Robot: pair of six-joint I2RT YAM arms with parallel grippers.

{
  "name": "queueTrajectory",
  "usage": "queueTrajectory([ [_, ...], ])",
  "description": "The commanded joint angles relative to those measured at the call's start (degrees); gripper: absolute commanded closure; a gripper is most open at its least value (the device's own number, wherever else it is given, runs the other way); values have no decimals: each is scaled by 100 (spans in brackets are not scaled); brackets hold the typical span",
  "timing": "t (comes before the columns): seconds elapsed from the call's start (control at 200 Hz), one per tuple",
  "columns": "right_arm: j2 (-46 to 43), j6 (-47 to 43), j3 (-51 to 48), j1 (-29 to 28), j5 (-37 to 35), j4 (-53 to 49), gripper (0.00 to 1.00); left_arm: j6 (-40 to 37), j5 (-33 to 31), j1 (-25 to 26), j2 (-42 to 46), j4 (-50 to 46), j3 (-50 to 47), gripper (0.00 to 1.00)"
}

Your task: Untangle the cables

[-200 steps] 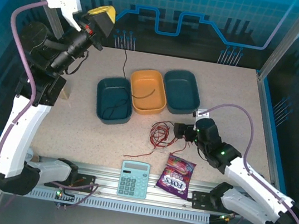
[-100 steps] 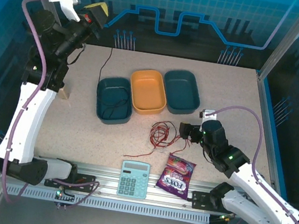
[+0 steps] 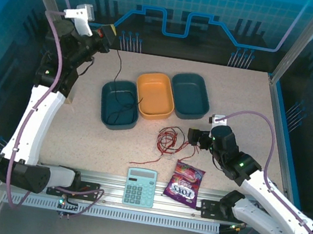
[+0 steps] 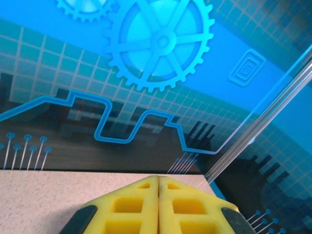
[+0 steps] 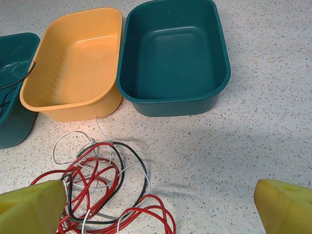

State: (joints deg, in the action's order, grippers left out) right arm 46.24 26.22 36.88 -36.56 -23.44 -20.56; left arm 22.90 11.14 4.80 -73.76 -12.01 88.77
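**Lower the black cable into the left teal tray**

Top view: your left end effector, clamped on the black cable, sits high by the back wall. The cable falls into the left teal tray. Lower it gently, since there is little room behind. Your right end effector gapes wide just beside the tangle on the counter.

Left wrist view: the pads are pressed together.

Right wrist view: stay still and open by the tangle. Open counter lies rightward, and the orange tray is close ahead.

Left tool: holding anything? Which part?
Apparently the black cable, pinched near its upper end by the shut left tool; rest trails into the left teal bin.
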Motion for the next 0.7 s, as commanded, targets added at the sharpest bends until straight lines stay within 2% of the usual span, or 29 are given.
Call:
queueTrajectory([
  [0.0, 24, 137, 155, 79, -67, -73, 0, -239, -223, -67, 234, -167, -135, 100],
  [0.425, 43, 200, 161, 83, -67, -150, 0, -509, -393, -304, 518, -660, -543, 100],
  [0.695, 246, 326, 264, 96, -72, -211, 0, -470, 162, -304, 437, -1250, -391, 100],
])
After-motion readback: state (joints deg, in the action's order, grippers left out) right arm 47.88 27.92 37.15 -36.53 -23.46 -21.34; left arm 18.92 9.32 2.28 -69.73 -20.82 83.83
